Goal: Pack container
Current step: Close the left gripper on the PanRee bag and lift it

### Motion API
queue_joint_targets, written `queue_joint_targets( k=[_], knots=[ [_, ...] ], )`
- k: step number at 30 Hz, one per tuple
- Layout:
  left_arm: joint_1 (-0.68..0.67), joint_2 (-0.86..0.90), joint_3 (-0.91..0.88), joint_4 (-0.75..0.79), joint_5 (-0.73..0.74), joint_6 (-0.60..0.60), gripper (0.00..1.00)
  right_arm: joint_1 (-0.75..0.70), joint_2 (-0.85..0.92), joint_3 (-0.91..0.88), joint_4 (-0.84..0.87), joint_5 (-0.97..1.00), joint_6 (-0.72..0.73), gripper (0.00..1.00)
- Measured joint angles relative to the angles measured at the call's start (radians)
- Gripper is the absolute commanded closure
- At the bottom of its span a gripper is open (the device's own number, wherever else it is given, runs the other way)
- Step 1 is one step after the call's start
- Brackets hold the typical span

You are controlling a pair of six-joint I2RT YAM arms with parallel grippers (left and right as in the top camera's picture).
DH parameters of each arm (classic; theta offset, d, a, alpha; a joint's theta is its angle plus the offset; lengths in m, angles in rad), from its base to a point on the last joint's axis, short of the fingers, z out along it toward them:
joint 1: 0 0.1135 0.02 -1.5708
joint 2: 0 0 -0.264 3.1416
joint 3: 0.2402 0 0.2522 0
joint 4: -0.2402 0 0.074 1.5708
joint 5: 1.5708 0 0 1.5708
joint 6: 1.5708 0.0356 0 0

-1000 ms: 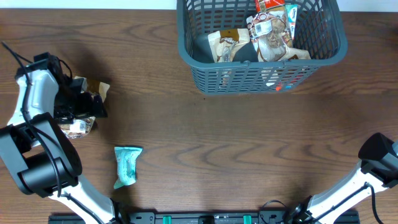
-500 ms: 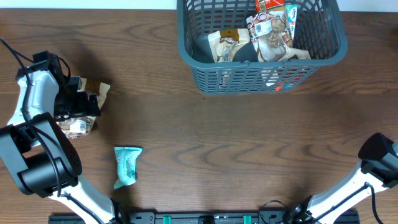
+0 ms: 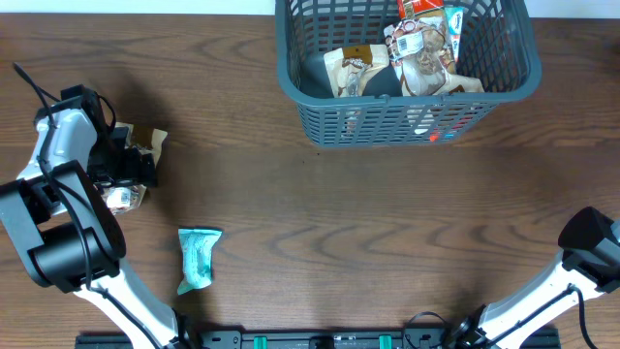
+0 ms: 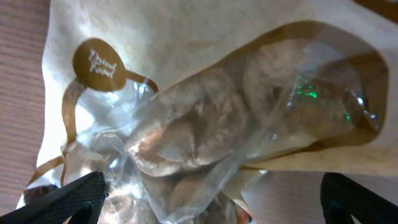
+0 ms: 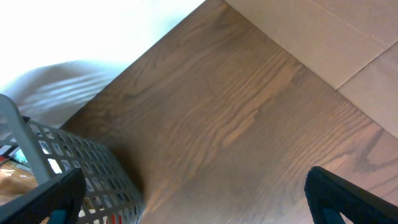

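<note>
The left hand (image 3: pixel 124 167) is low over a cream and brown pouch (image 3: pixel 153 142) on the worktop (image 3: pixel 339 213). In the wrist view its two fingers are spread wide, one at each lower corner, and the pouch (image 4: pixel 205 124) with its clear window fills the space between them. The hand (image 4: pixel 211 202) is released, not clenched on the pouch; I cannot tell if the fingers touch it.

A teal packet (image 3: pixel 199 257) lies flat near this hand, on its right and closer to the arm bases.

The basket (image 3: pixel 387 124) stands well apart from the left hand, far to its right and at the back edge of the worktop. It is upright with the open side up, and its long axis runs left to right. Several packets (image 3: pixel 426 53) lie inside, mostly in the right half.

The right hand (image 5: pixel 202 202) is released too, fingers wide apart with only bare worktop between them. A corner of the basket (image 5: pixel 93 180) shows to its left.
</note>
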Motion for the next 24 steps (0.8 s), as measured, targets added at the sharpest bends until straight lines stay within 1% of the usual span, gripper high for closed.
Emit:
queue_joint_targets(
  k=[9,19,23,24],
  knots=[
    [0.001,0.016,0.000,0.048,-0.005,0.000,0.01,0.000,0.000,0.000,0.000,0.000,0.000,0.01],
    [0.001,0.035,0.000,0.053,0.013,0.000,0.02,0.000,0.000,0.000,0.000,0.000,0.000,0.01],
    [0.001,0.035,0.000,0.058,0.016,-0.009,0.25,0.000,0.000,0.000,0.000,0.000,0.000,0.01],
    [0.001,0.035,0.000,0.058,0.017,-0.011,0.28,0.000,0.000,0.000,0.000,0.000,0.000,0.01]
  ],
)
